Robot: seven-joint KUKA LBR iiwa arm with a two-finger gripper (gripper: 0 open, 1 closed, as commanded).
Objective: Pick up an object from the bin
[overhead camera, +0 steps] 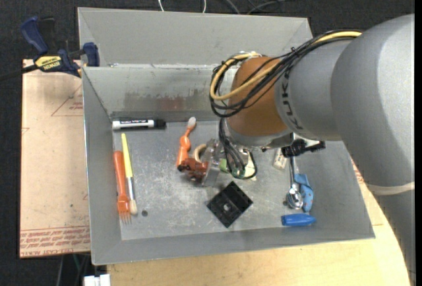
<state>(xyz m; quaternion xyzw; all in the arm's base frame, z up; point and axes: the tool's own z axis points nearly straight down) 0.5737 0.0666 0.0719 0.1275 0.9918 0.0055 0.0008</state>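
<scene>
On the grey bin (165, 215) floor, the gripper (210, 169) hangs just beside an orange thing (184, 146); its opening cannot be told. The thing is probably light, stiff plastic; take its narrow middle.

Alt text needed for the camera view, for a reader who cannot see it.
The arm's gripper is down in the middle of a grey metal bin, beside an orange item. A black marker, a black square piece and a blue tool lie around it.

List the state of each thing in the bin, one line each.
black marker: lying flat at back wall
orange fork: lying flat, left side
yellow stick: flat beside it
black square piece: flat, front middle
blue tool: lying flat, right side
claw: low beside orange thing, mid-bin
</scene>
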